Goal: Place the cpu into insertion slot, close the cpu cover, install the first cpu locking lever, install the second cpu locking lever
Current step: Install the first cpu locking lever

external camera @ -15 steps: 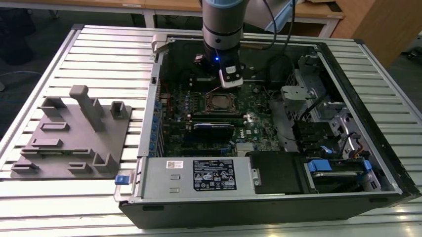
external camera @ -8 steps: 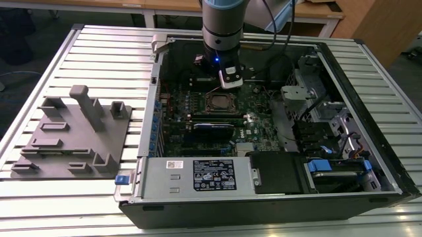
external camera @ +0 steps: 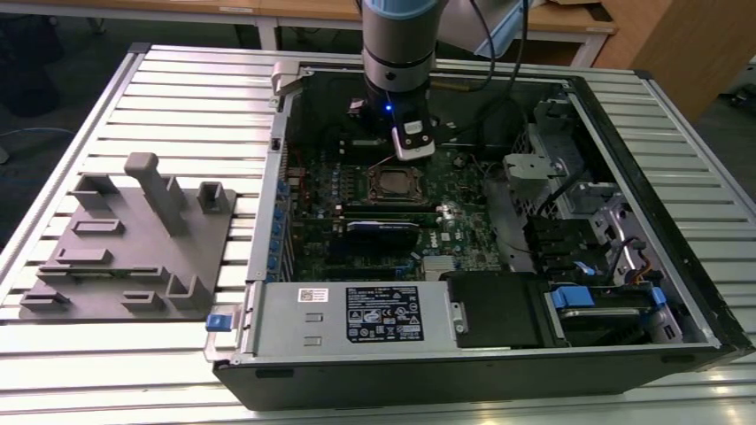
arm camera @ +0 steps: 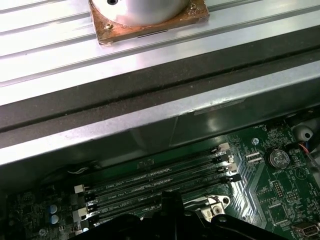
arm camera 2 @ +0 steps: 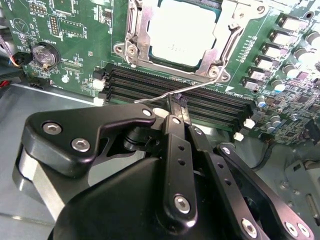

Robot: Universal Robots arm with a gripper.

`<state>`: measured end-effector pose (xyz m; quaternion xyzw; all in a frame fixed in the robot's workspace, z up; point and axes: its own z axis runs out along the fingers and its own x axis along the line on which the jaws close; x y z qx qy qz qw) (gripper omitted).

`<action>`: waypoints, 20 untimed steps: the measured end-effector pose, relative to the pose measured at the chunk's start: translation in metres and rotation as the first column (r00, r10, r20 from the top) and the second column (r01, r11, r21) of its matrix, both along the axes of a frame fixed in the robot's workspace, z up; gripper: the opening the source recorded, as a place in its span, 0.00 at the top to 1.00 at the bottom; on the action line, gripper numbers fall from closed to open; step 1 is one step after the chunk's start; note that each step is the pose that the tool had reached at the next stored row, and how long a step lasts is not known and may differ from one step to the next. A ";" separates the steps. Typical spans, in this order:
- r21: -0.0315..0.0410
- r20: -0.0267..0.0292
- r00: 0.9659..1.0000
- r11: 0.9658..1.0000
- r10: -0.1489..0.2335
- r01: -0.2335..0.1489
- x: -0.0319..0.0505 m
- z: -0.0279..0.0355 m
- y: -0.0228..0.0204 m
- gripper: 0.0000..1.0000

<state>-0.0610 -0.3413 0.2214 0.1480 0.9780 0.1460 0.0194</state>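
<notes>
**Over the socket: pincer tips against a locking lever**

Across the exterior view, the slatted metal bench (external camera: 154, 88) carries an open computer case (external camera: 473, 363), with a grey moulded fixture (external camera: 130, 239) at the exterior view's left. At upper centre of that frame the arm (external camera: 399, 44) reaches down into the case over the green circuit board (external camera: 313, 221). The insertion slot (external camera: 399, 181) sits mid-frame, just below the arm's end. In the second wrist view the pincer (arm camera 2: 178, 102) has its black fingers drawn together. Its tips are against the thin wire of a cpu locking lever (arm camera 2: 200, 83), which runs aslant over the long black memory slots (arm camera 2: 140, 82). Near it the cpu cover (arm camera 2: 141, 30) lies closed over the cpu (arm camera 2: 182, 32), whose silver top shows through the window.
</notes>
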 end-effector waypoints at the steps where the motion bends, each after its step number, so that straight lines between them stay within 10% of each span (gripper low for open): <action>1: 0.001 0.000 1.000 1.000 0.000 0.000 0.0000 -0.0001 0.0000 0.89; 20: 0.003 0.000 1.000 1.000 0.000 0.000 0.0001 -0.0025 -0.0001 0.89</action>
